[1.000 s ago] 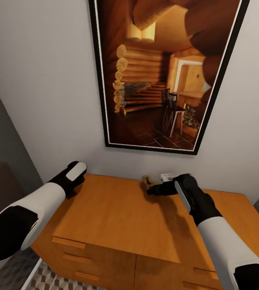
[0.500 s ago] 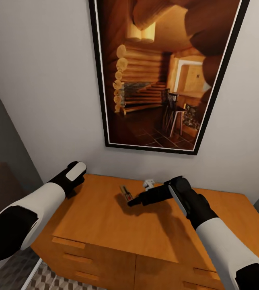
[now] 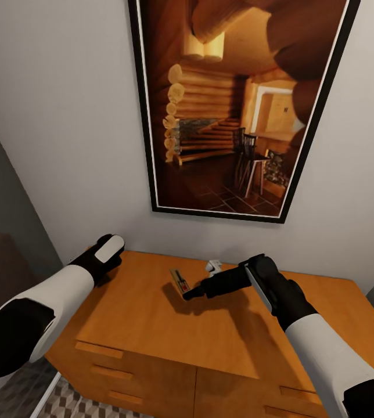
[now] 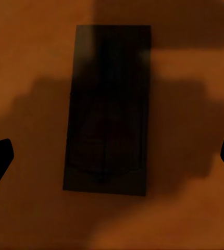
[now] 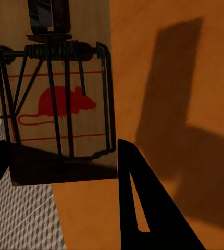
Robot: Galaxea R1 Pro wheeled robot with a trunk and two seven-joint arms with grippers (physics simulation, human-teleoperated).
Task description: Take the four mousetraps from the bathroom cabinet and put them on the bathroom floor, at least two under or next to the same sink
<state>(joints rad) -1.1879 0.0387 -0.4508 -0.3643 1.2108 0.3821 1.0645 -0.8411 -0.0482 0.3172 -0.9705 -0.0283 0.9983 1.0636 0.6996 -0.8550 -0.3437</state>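
My right gripper holds 1 mousetrap by its short end, long axis pointing away. My left gripper hangs wide open over another mousetrap.

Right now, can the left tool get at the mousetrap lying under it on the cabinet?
Probably yes: that mousetrap lies flat on the cabinet top between the open left tool's fingertips, with nothing over it.

Head cam: high, angled fwd/down over cabinet top, wall behind. Left wrist cam: v. close, straight down on shadowed mousetrap. Right wrist cam: close on another mousetrap. All three views share the cabinet top.
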